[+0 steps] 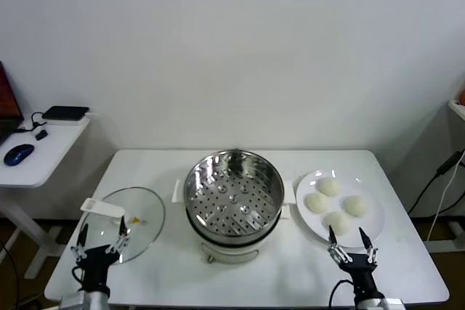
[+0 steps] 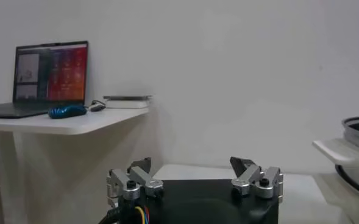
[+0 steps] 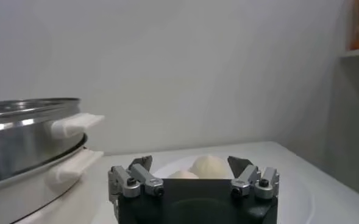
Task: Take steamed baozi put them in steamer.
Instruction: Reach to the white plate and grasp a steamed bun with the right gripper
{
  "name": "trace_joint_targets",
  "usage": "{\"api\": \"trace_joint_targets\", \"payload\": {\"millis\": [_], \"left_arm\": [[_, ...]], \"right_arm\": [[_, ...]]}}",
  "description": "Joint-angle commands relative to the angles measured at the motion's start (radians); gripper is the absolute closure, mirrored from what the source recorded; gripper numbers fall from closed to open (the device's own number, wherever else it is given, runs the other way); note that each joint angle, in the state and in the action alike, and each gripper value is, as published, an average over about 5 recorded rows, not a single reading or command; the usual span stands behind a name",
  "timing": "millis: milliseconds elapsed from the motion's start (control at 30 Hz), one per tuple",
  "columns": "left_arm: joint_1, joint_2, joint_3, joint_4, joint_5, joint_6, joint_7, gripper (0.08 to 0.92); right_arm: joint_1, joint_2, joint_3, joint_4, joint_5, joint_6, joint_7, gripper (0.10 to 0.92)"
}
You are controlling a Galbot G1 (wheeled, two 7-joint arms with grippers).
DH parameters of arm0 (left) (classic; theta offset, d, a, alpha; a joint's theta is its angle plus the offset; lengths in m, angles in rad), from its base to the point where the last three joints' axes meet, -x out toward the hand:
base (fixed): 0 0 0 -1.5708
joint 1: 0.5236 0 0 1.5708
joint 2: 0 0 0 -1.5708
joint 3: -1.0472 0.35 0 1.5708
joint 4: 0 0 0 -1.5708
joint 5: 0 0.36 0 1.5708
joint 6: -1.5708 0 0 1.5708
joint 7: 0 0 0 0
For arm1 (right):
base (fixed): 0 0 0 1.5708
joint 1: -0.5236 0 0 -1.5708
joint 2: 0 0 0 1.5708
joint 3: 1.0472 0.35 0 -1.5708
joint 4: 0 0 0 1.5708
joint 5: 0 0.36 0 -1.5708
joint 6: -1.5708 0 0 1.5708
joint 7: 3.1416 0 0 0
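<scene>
Here, head view: steamer [image 1: 233, 202] sits mid-bench, perforated tray bare, white side handles twd each neighbour. Four steamed baozi [image 1: 335, 205] lie clustered on a white plate [image 1: 372, 226] just beside the steamer, twd the bench's right edge; none in the pot. Glass lid [image 1: 125, 223] w/ white handle lies flat near the front-left corner. Right claw [image 1: 350, 245] hovers at the front edge, just in front of the plate, fingers apart, holding nothing; wrist view shows baozi [image 3: 209, 165] beyond its fingertips [image 3: 141, 163]. Left claw [image 1: 97, 243] is parked at the front-left, over the lid's near rim, fingers apart, empty. Side desk [image 1: 45, 152] at left carries a mouse [image 1: 18, 154].
</scene>
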Motion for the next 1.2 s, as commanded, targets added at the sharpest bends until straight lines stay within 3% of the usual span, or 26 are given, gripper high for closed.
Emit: {"api": "trace_joint_targets", "payload": {"millis": [33,267,467,633,900,1200], "left_arm": [[-0.001,-0.049,0.001,0.004,0.0,0.0,0.0,0.177],[-0.002,-0.049,0.005,0.005,0.001,-0.003,0.0,0.177],[-0.002,-0.048,0.017,0.007,0.015,-0.009,0.001,0.177],[0.0,-0.048,0.035,0.01,0.031,-0.014,0.004,0.177],[0.009,-0.04,0.048,0.014,0.047,-0.031,0.006,0.177],[0.012,-0.033,0.053,0.024,0.061,-0.045,0.007,0.177]], "right_arm": [[0.159,-0.085,0.036,-0.028,0.029,-0.163,0.001,0.203],[0.38,-0.293,-0.019,-0.108,0.064,-0.36,-0.047,0.203],[0.558,-0.477,-0.12,-0.147,-0.113,-0.576,-0.193,0.203],[0.735,-0.643,-0.274,-0.17,-0.162,-0.694,-0.341,0.203],[1.236,-0.898,-0.862,-0.314,-0.187,-0.657,-0.62,0.203],[1.842,-0.919,-1.555,-0.45,-0.092,-0.496,-0.9,0.203]]}}
